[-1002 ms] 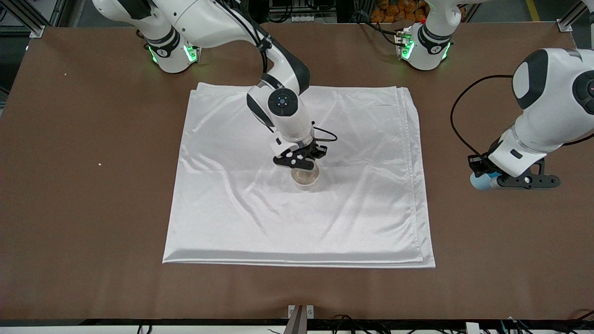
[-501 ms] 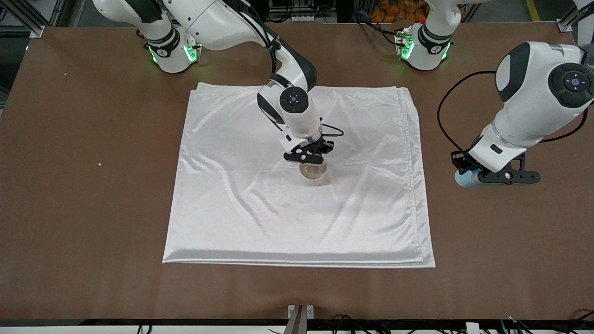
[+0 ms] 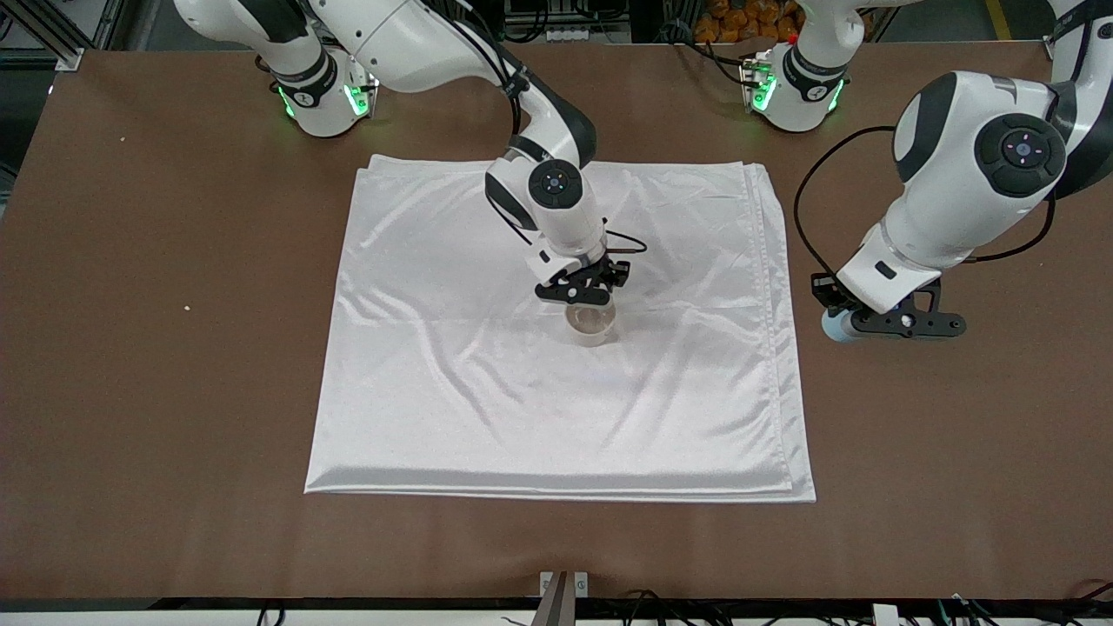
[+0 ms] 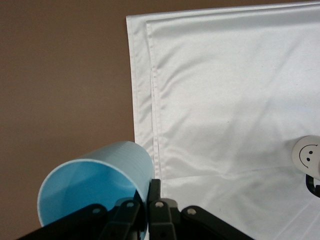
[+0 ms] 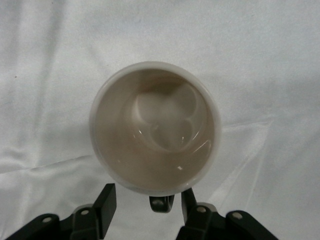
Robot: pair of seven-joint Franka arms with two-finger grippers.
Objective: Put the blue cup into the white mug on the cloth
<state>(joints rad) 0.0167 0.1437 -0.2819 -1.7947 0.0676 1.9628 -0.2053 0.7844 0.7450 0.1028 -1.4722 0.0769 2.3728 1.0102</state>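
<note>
The white mug (image 3: 592, 322) stands upright on the white cloth (image 3: 452, 391), near its middle. My right gripper (image 3: 581, 296) is low at the mug, open, with the black handle (image 5: 161, 202) between its fingers (image 5: 106, 202) and a gap on one side. The mug (image 5: 155, 127) is empty. My left gripper (image 3: 850, 327) is shut on the blue cup (image 3: 830, 326), pinching its wall, over the brown table just off the cloth's edge at the left arm's end. In the left wrist view the cup (image 4: 95, 182) lies tilted in my left gripper (image 4: 147, 207), and the mug's smiley face (image 4: 306, 154) shows.
The brown table (image 3: 174, 391) surrounds the cloth on all sides. The cloth's layered folded edge (image 4: 142, 100) lies beside the blue cup. A small metal bracket (image 3: 563, 584) sits at the table's front edge.
My left arm has carried the blue cup toward the cloth. My right gripper and the mug have shifted a little toward the left arm's end of the table.
</note>
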